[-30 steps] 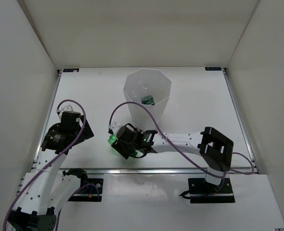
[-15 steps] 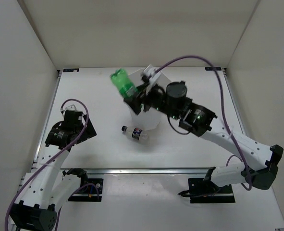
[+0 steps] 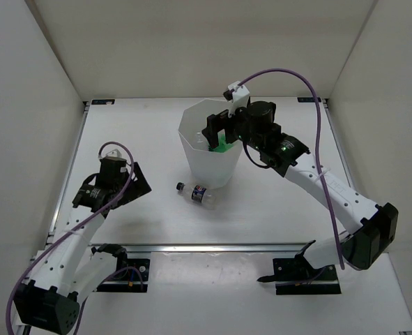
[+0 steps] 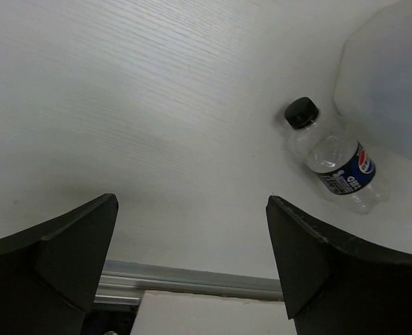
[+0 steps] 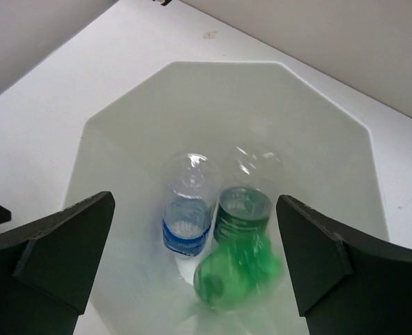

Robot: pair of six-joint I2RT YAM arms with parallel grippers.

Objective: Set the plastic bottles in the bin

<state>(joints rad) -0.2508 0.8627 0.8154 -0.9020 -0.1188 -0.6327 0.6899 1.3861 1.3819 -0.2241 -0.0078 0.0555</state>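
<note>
We found three bottles in the bin (image 3: 209, 167) and one out on the table (image 3: 136, 132).
Nearest us, the left gripper (image 4: 190, 209) hung over the table with its jaws spread wide and empty; just ahead lay the short clear bottle (image 4: 331, 164) on its side, beside the bin's foot. Farther off, the right gripper (image 5: 195, 209) stood wide above the rim, gripping nothing. Below it, inside, were the blue-label bottle (image 5: 187, 209), the dark-green-label bottle (image 5: 242, 202) and a blurred all-green bottle (image 5: 237, 269).
</note>
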